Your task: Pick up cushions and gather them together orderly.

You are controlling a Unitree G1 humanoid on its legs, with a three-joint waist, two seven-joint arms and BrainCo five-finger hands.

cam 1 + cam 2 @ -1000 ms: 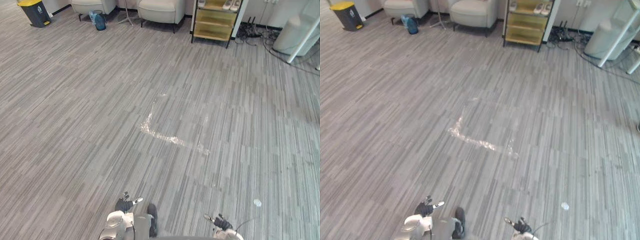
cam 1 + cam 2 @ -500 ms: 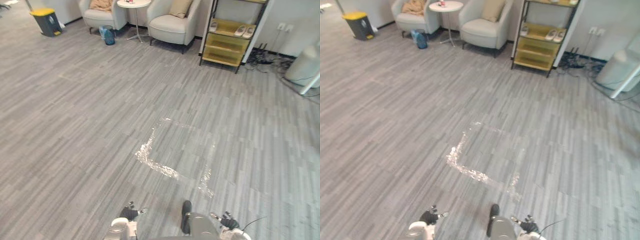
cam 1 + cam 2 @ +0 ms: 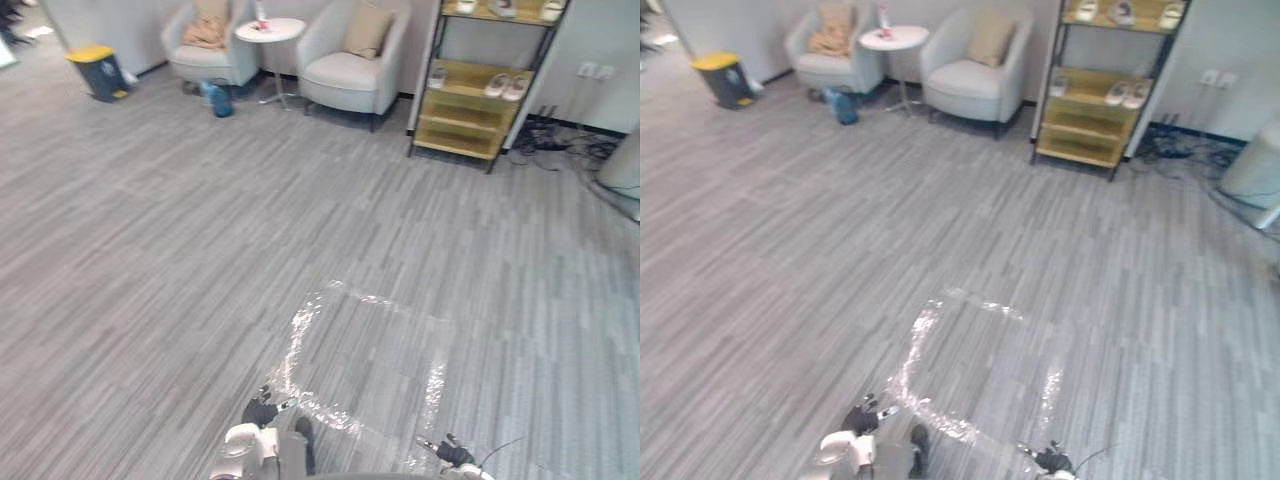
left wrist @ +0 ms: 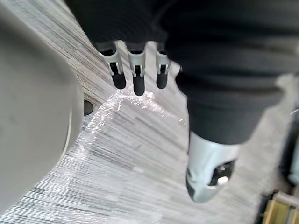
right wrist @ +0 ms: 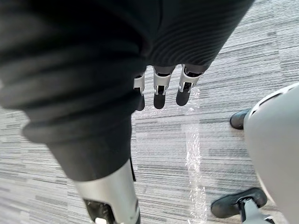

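A tan cushion (image 3: 366, 30) leans upright against the back of the right-hand pale armchair (image 3: 350, 72) at the far side of the room. A second tan cushion leans against the back of the left armchair (image 3: 200, 58), behind a rumpled tan blanket. Both are far from my hands. My left hand (image 3: 261, 411) hangs low at the near edge, fingers (image 4: 134, 70) straight over the floor and holding nothing. My right hand (image 3: 453, 456) is also low at the near right, its fingers (image 5: 159, 91) straight and empty.
A round white side table (image 3: 269, 30) stands between the armchairs, a blue bin (image 3: 221, 98) in front. A yellow-lidded bin (image 3: 97, 70) sits far left. A wooden shoe shelf (image 3: 478, 95) and cables (image 3: 565, 145) stand far right. Shiny tape lines (image 3: 320, 400) mark the floor.
The camera has moved forward and tilted up: armchairs, cushions and shelf show more fully, and the taped square now lies just before me. Both hands stay low and empty.
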